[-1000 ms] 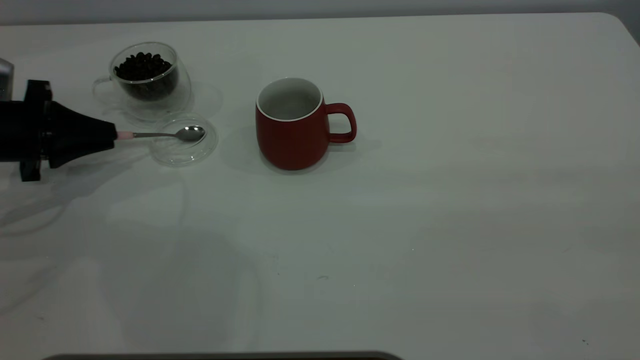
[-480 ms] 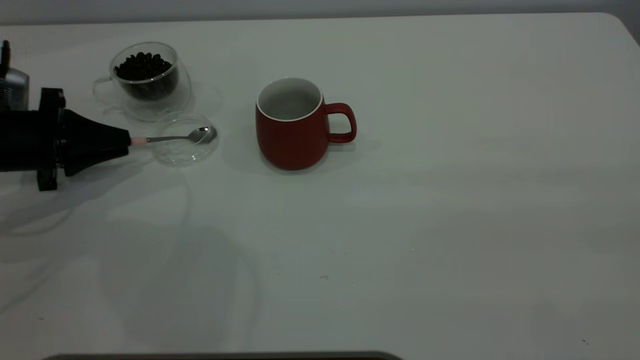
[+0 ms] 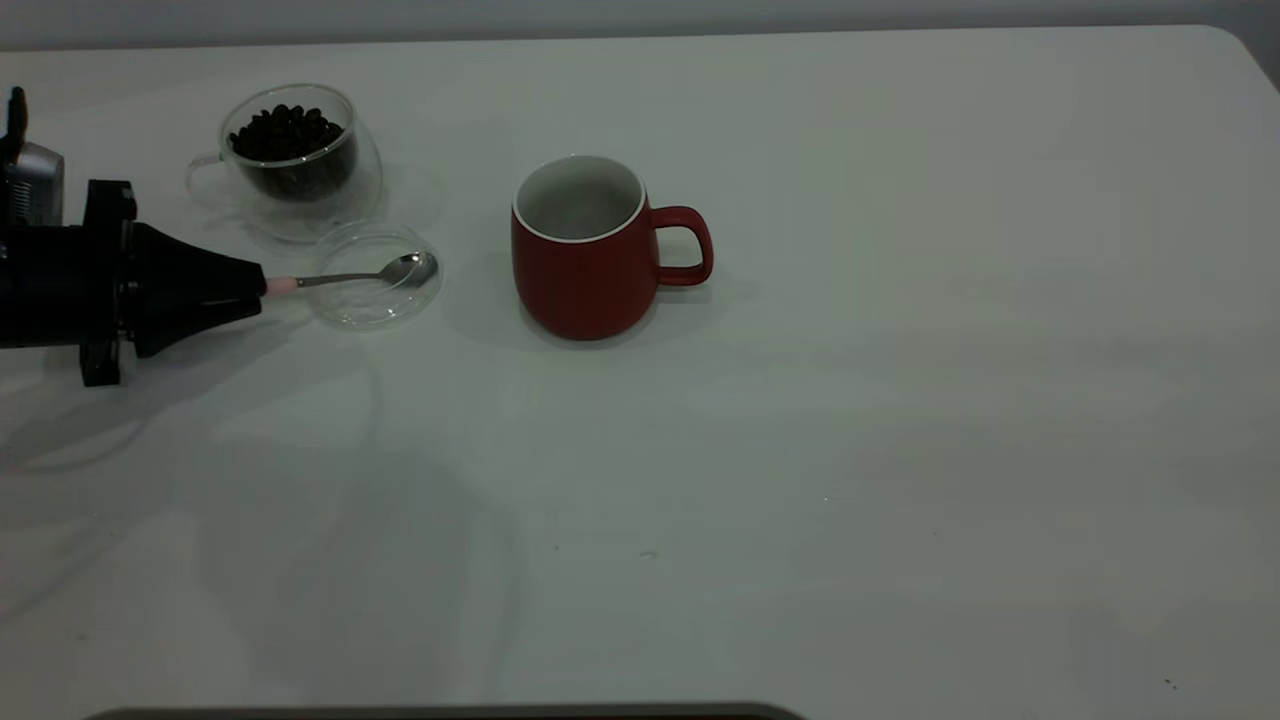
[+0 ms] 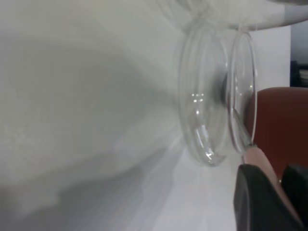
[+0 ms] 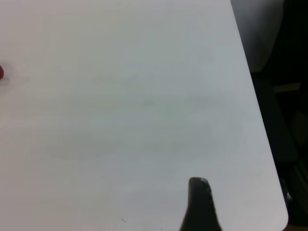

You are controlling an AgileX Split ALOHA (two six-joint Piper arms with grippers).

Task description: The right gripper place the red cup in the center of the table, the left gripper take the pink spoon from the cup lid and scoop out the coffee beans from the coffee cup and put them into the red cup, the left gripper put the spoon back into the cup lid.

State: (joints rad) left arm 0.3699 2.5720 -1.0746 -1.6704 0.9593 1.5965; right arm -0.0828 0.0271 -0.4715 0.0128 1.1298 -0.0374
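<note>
The red cup (image 3: 580, 280) stands upright near the middle of the table (image 3: 900, 400), handle to the right; its inside looks empty. At far left, my left gripper (image 3: 258, 285) is opening to let go of the pink spoon's handle. The spoon's metal bowl rests on the right rim of the clear cup lid (image 3: 360, 305). Behind the lid stands the glass coffee cup (image 3: 300, 185), filled with coffee beans (image 3: 285, 132). The left wrist view shows the lid (image 4: 199, 120), the spoon's pink handle (image 4: 257, 159) and the red cup (image 4: 284, 120) beyond. My right gripper (image 5: 199, 192) appears only in its wrist view, over bare table.
The right wrist view shows the table's rounded corner and edge (image 5: 269, 159), with dark floor beyond. A dark strip (image 3: 450, 712) runs along the near edge in the exterior view.
My left gripper has moved right with the spoon. The spoon's bowl has gone from the lid's middle to its right rim.
</note>
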